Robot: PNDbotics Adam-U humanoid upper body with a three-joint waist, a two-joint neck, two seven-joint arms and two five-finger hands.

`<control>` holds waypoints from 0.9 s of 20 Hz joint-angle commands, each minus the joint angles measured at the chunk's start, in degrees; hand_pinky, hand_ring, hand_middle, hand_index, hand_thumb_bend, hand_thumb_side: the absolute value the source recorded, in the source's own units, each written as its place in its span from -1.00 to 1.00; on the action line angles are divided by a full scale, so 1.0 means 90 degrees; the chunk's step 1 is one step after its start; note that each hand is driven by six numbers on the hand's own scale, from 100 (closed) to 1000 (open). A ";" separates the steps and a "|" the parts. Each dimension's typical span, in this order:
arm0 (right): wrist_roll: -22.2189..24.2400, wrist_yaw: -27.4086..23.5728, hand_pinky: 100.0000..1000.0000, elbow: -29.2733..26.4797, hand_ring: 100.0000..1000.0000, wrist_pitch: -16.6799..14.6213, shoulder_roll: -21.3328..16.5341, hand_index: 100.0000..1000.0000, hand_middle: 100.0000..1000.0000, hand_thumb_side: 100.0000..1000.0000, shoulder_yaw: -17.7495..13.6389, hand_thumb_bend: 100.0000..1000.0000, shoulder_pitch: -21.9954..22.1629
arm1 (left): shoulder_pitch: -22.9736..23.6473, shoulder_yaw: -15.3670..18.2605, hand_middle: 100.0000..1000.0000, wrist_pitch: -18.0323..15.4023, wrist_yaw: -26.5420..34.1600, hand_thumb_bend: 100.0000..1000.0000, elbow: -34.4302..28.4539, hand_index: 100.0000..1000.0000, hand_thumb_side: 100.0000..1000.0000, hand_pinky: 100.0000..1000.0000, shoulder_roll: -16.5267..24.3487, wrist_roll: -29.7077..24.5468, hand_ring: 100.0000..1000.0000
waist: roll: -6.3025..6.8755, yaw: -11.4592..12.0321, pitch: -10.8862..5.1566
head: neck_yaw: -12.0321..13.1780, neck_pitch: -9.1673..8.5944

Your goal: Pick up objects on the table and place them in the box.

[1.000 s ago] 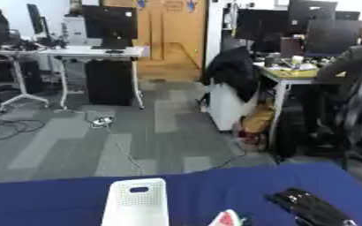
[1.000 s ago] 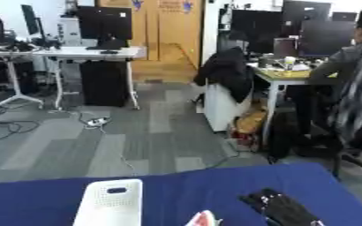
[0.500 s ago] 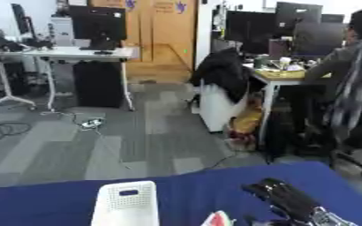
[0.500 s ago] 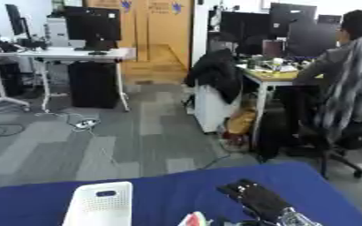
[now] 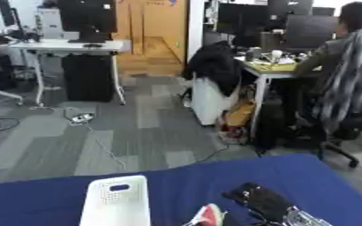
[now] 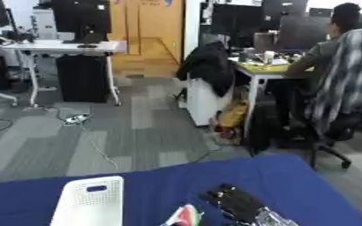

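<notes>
Right hand over blue tabletop, white box at the left.
The right eye view shows more of the right hand [image 6: 234,204]: black fingers lie straight, holding nothing, above the tabletop [image 6: 292,176]. A red-and-white object [image 5: 209,215] sits between it and the box [image 5: 116,203].

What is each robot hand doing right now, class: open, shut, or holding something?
Left hand: not in view.
Right hand: black, lying on the blue table; cannot tell.
</notes>
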 commanded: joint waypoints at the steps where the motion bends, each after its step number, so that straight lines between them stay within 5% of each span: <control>1: -0.0019 0.0230 0.78 0.0101 0.54 -0.0043 -0.0075 1.00 0.53 1.00 -0.0067 -0.61 -0.0071 | -0.0168 -0.0019 0.52 0.0030 0.0050 -0.82 -0.0132 0.67 0.99 0.02 0.0004 -0.0014 0.12 | -0.0002 0.0026 -0.0063 | -0.0100 0.0015; 7: -0.0180 0.0437 0.77 0.0235 0.54 -0.0057 -0.0021 1.00 0.53 1.00 -0.0127 -0.62 -0.0102 | -0.0195 -0.0037 0.52 0.0060 0.0066 -0.82 -0.0152 0.67 0.99 0.02 -0.0034 -0.0027 0.12 | -0.0015 0.0069 -0.0052 | -0.0084 -0.0048; 18: -0.0399 -0.0141 0.76 0.0087 0.54 0.0214 -0.0437 1.00 0.54 1.00 -0.0395 -0.62 -0.0237 | -0.0314 -0.0056 0.52 0.0215 0.0089 -0.81 -0.0226 0.67 0.99 0.02 -0.0227 -0.0029 0.12 | -0.0096 0.0338 0.0045 | -0.0264 -0.0195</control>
